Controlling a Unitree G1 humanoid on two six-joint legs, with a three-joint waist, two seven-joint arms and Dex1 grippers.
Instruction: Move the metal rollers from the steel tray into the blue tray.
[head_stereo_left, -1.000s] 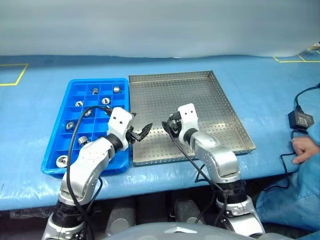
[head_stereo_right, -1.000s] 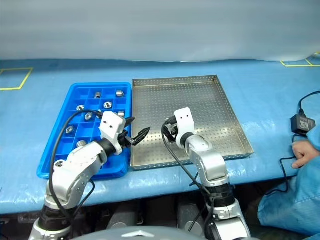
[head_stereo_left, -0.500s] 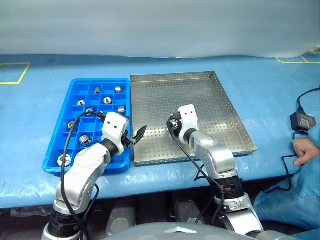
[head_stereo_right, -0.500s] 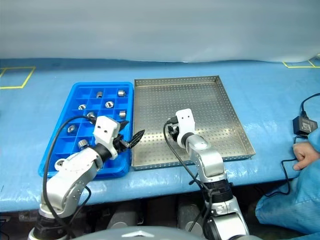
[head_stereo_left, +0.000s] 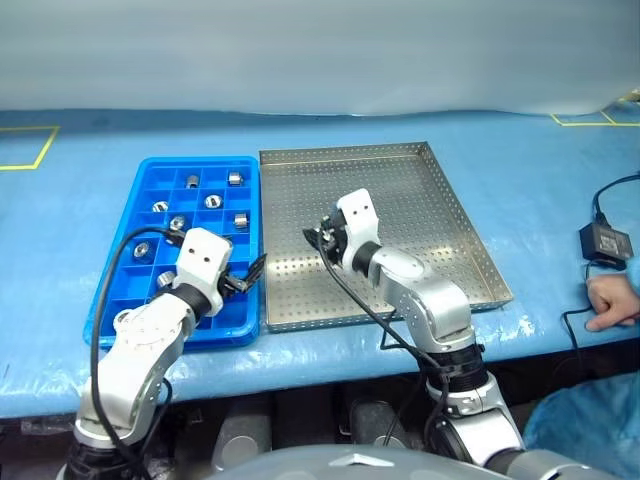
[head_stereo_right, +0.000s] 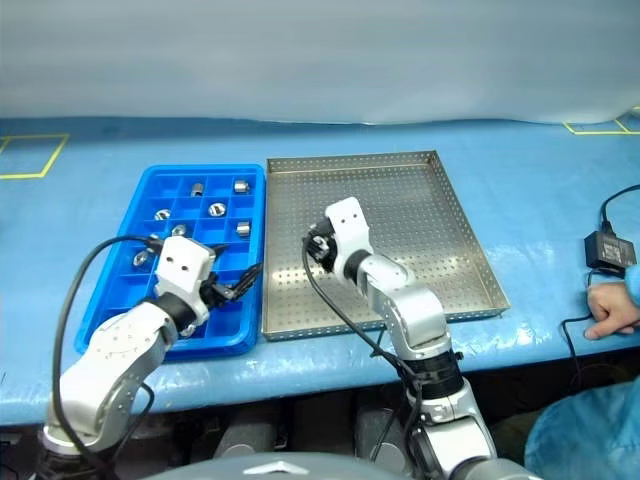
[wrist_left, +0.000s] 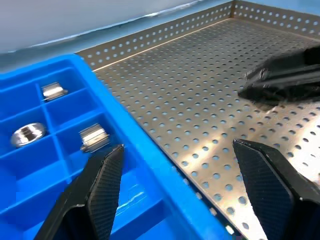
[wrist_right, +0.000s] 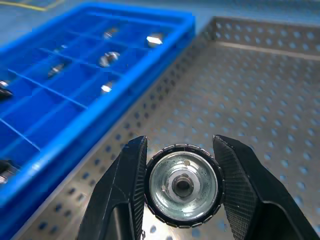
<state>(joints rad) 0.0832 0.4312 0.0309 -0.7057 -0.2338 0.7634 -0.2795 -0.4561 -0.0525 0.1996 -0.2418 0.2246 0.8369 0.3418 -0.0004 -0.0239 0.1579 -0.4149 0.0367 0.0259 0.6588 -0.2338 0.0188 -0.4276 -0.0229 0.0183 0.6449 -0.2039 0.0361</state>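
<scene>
No brand, label or writing readable anywhere.

R gripper (wrist_right: 182, 186) is clamped on one metal roller (wrist_right: 183, 186), held between the two black fingers (wrist_right: 121, 192); its round end face and dark centre hole look straight at the wrist cam, so its axis runs along the gripper. Knurled-looking dark rim around the face, short body hidden behind it. In the head views this gripper (head_stereo_left: 325, 240) sits over the left-middle of the steel tray (head_stereo_left: 450, 215), pointing toward the blue tray (head_stereo_left: 150, 172); the roller itself is too small to make out there.

L gripper (wrist_left: 185, 170): jaws apart, nothing between them, one finger (wrist_left: 102, 185) over the blue tray's near-right compartments, the other over the steel tray's perforated base. In the head view it (head_stereo_left: 245, 275) hangs at the blue tray's right edge, near the seam between the two trays, which lie side by side, touching or nearly so, on the blue-covered counter (head_stereo_left: 330, 125).

Rollers in blue tray (head_stereo_left: 211, 201): abt eight or nine spread one per compartment, mostly far and middle rows; some stand on end w/ hole up, a few lie on their sides. Near-left ones partly hidden by L arm. Steel tray base looks bare apart from the gripper above it.

Right edge: a person's hand (head_stereo_left: 610, 303) resting on counter, cut off by frame; black adapter (head_stereo_left: 603, 241) w/ cable beside it. Yellow tape marks (head_stereo_left: 30, 150) at far corners
</scene>
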